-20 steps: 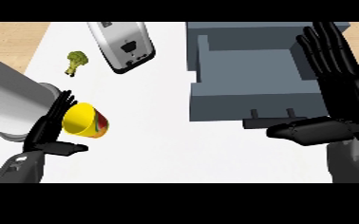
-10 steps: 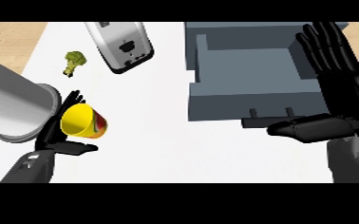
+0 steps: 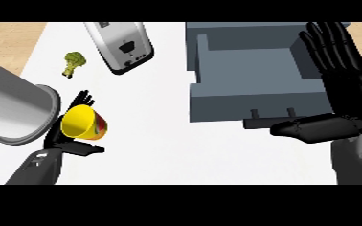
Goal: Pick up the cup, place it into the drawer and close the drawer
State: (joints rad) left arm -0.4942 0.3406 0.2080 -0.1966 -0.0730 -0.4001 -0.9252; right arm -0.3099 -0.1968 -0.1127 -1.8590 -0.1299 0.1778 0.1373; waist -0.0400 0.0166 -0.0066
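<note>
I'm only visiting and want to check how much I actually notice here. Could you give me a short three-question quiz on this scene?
1. True or false: the drawer is open.
2. The yellow cup is: A) on the table; B) on a plate; C) in a sink.
3. Fill in: the small green thing left of the toaster is ___.

Key: 1 true; 2 A; 3 broccoli.
</note>
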